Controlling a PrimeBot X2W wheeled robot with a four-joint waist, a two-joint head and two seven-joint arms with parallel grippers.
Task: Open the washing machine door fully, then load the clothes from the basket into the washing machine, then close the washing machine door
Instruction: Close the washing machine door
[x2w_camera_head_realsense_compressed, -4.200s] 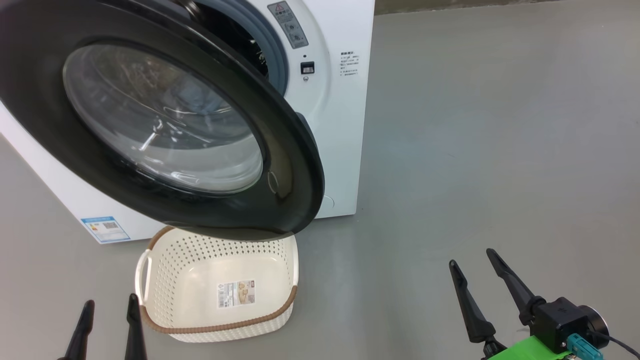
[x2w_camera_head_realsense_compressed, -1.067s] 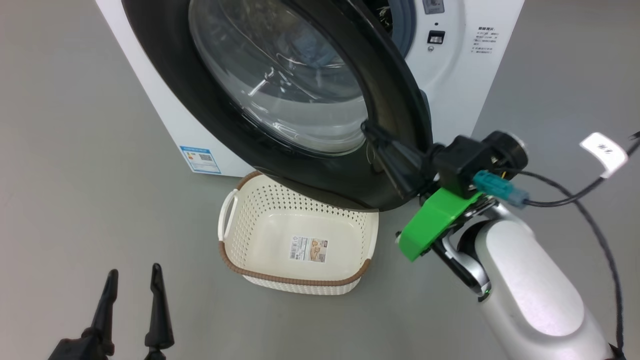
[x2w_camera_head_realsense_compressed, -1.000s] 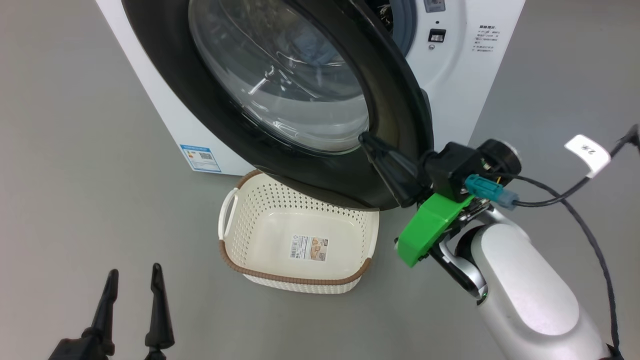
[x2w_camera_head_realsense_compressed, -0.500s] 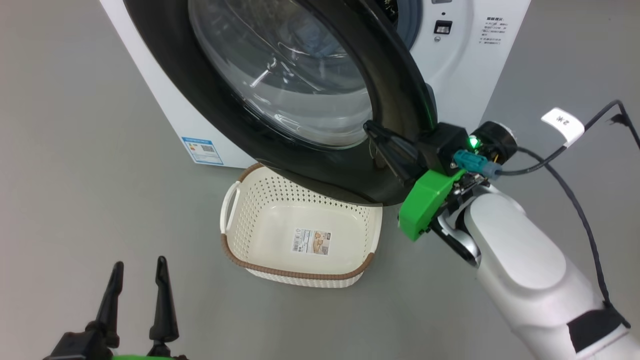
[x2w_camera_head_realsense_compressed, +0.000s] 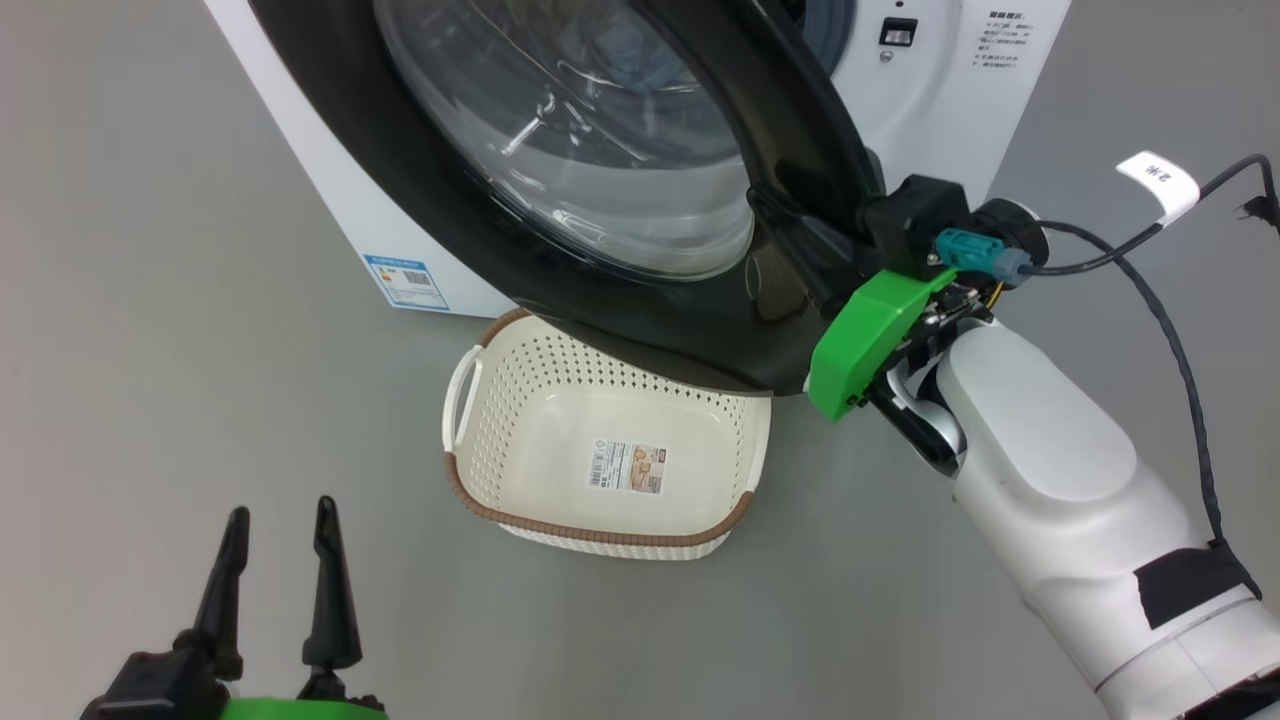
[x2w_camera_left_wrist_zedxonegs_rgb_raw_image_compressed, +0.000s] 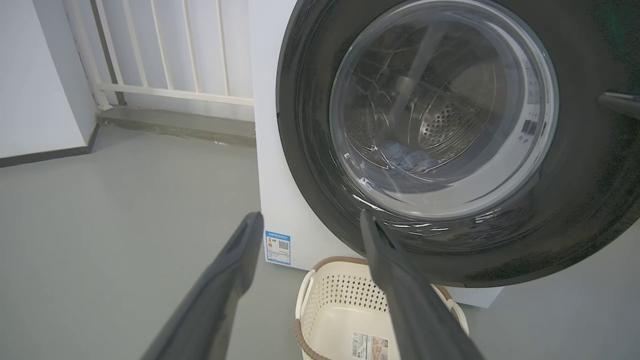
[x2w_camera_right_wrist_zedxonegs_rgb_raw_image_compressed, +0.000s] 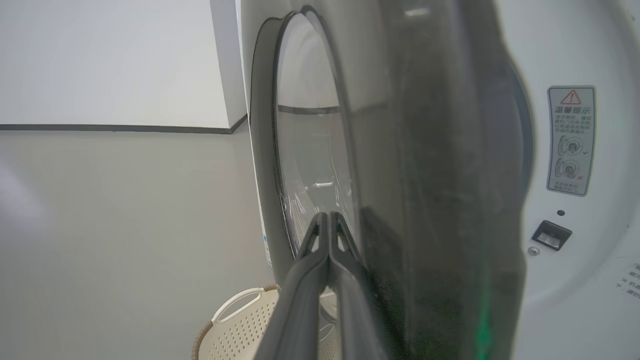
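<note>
The washing machine (x2w_camera_head_realsense_compressed: 940, 110) stands white at the top, with its black washing machine door (x2w_camera_head_realsense_compressed: 700, 330) swung part way out over the basket (x2w_camera_head_realsense_compressed: 600, 535). My right gripper (x2w_camera_head_realsense_compressed: 765, 200) is shut, its fingers lying against the door's outer face near the free edge; in the right wrist view the right gripper (x2w_camera_right_wrist_zedxonegs_rgb_raw_image_compressed: 327, 216) meets the door (x2w_camera_right_wrist_zedxonegs_rgb_raw_image_compressed: 440, 200) there. My left gripper (x2w_camera_head_realsense_compressed: 280, 520) is open and holds nothing at the lower left. The cream basket holds only its paper label. Through the door glass, blue clothes (x2w_camera_left_wrist_zedxonegs_rgb_raw_image_compressed: 405, 155) lie in the steel drum.
Grey floor lies all around the machine. A black cable with a white tag (x2w_camera_head_realsense_compressed: 1158, 180) loops from my right wrist. A white railing (x2w_camera_left_wrist_zedxonegs_rgb_raw_image_compressed: 165, 50) and a wall stand to the left of the machine. The basket (x2w_camera_left_wrist_zedxonegs_rgb_raw_image_compressed: 345, 300) sits under the door's lower rim.
About four seconds ago my right gripper was open, low and away from the door; now it is shut against the door. In the last second it moved along the door's edge. The head view shifted.
</note>
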